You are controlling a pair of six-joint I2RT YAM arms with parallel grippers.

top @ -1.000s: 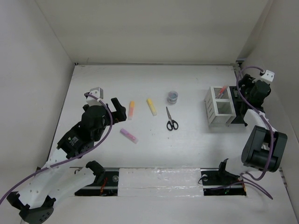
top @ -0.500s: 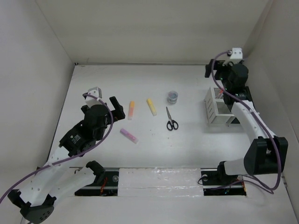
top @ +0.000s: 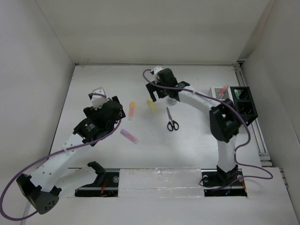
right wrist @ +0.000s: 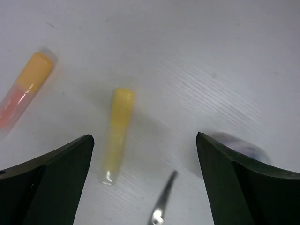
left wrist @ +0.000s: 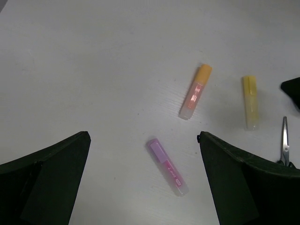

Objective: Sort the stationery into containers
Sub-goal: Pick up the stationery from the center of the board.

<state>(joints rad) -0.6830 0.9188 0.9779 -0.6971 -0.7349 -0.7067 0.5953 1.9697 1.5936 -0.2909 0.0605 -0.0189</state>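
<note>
White box (top: 215, 91) holding orange-red pen (top: 225, 88), black box (top: 246, 107) beside

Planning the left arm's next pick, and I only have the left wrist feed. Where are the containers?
Observer: At the far right of the table. The white box and the black box sit side by side.
Operator: Anything in them yet?
Observer: An orange-red pen is leaning in the white box.
Operator: Where's the right arm?
Observer: Its tool is open above the yellow highlighter.
</note>
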